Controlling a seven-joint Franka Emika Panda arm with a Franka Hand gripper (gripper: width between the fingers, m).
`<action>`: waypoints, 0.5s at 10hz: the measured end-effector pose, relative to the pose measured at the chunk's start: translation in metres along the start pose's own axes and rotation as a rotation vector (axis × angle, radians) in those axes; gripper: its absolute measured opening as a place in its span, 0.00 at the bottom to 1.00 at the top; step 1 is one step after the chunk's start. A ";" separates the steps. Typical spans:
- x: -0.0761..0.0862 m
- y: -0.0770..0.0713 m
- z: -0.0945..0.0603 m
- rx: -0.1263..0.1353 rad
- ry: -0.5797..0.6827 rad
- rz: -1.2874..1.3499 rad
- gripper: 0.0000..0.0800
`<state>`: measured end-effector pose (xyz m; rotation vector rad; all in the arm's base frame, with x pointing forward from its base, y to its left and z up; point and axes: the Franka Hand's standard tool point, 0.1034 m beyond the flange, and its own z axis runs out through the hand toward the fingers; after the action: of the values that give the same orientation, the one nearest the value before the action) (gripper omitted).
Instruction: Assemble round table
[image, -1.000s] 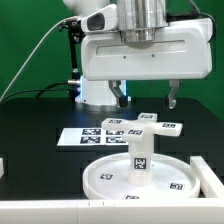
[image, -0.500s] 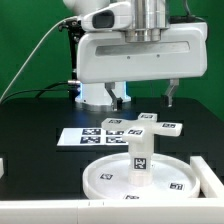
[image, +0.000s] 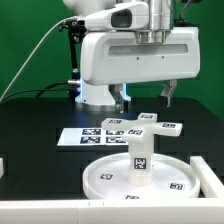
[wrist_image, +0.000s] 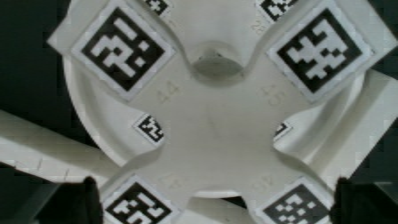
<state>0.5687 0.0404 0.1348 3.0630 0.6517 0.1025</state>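
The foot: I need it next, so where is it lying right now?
In the exterior view the foot sits on top of the leg, which stands on the disc, below the open gripper.

Open claw (image: 145, 97) hangs clear above cross foot (image: 157, 123); nothing btwn.

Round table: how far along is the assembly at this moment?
Done, it appears: the cylinder leg stands upright at the middle of the round disc. In hand: nothing; the gripper hangs open above the cross-shaped foot, which fills the wrist view. The foot sits on top of the leg.
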 end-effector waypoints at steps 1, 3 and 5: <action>-0.001 -0.001 0.002 0.006 -0.005 0.041 0.81; -0.005 0.003 0.007 0.020 -0.005 0.078 0.81; -0.005 0.004 0.007 0.019 -0.005 0.077 0.81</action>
<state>0.5663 0.0350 0.1280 3.1062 0.5377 0.0890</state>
